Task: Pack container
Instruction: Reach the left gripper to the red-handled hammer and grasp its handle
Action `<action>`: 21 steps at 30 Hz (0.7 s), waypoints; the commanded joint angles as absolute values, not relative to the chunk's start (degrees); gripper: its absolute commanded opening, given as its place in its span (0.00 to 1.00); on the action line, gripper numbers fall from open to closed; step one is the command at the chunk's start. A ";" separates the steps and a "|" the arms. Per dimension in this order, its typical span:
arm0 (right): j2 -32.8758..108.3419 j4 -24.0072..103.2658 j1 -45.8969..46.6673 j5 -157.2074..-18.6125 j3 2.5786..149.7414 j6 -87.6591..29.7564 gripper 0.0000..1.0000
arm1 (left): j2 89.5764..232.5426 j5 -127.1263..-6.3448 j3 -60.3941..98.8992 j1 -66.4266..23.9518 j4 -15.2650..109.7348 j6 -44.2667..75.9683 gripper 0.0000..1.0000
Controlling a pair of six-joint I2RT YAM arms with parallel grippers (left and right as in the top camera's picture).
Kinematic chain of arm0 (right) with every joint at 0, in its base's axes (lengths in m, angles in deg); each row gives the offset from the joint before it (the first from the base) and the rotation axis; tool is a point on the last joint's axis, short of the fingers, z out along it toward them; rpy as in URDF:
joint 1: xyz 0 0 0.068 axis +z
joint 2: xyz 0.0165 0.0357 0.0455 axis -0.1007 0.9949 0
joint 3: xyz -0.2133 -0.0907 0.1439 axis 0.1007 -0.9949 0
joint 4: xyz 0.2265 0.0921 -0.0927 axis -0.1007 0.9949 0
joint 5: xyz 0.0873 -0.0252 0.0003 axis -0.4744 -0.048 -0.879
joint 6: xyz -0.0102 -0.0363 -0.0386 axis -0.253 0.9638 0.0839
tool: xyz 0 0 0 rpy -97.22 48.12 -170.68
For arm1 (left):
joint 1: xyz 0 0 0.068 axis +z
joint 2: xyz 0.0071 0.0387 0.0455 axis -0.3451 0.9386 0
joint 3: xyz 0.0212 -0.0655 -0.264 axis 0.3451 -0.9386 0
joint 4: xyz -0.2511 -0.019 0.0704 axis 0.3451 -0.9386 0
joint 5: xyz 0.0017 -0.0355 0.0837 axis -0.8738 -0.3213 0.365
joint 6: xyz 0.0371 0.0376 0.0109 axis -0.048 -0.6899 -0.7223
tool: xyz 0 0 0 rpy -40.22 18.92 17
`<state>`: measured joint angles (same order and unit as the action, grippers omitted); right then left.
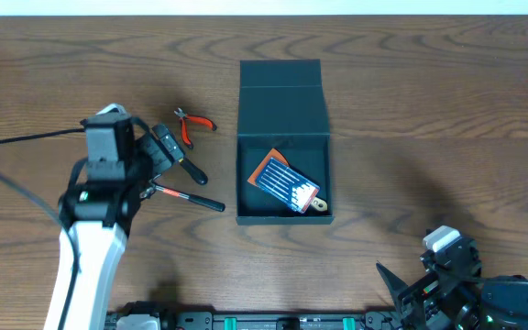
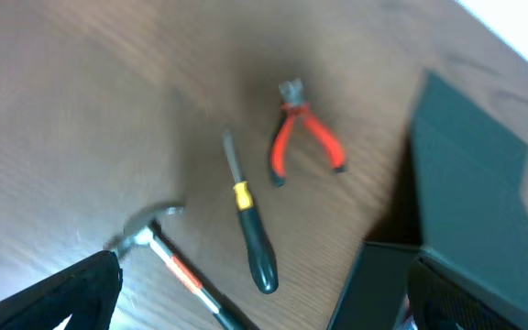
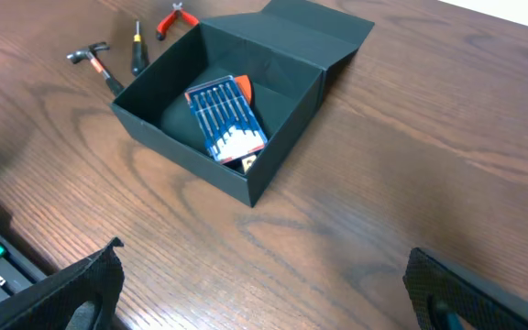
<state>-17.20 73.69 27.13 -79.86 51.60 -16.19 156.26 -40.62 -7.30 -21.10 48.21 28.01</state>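
Note:
The container [image 1: 280, 96] is a dark teal box at the table's middle. It is open, with its flap lid laid back. It also shows in the right wrist view [image 3: 200, 160] and at the right of the left wrist view [image 2: 470, 179]. A blue striped packet [image 1: 284, 183] [image 3: 223, 115] lies inside it. My left gripper [image 1: 160, 154] [image 2: 264, 270] is open and empty, hovering over the hand tools left of the box. My right gripper [image 1: 411, 286] [image 3: 262, 252] is open and empty near the front right edge, away from the box.
Left of the box lie red-handled pliers [image 1: 193, 126] [image 2: 302, 137], a black-handled screwdriver [image 1: 183, 168] [image 2: 250, 229] and a hammer with a red band [image 1: 189, 197] [image 2: 168, 257]. They also show at the top left of the right wrist view.

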 commanded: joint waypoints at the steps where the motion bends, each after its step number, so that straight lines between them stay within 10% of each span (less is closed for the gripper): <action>1: -17.34 73.74 26.82 -79.68 51.56 -17.17 0.99 | 162.43 -38.28 -6.25 -20.94 47.86 41.50 0.99; 21: -17.34 73.74 26.82 -79.68 51.56 -17.17 0.99 | 185.99 -52.00 -6.21 -17.29 47.81 55.62 1.00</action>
<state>-17.20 73.69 27.13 -79.86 51.60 -16.19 184.22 -49.75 -7.24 -17.60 48.21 53.96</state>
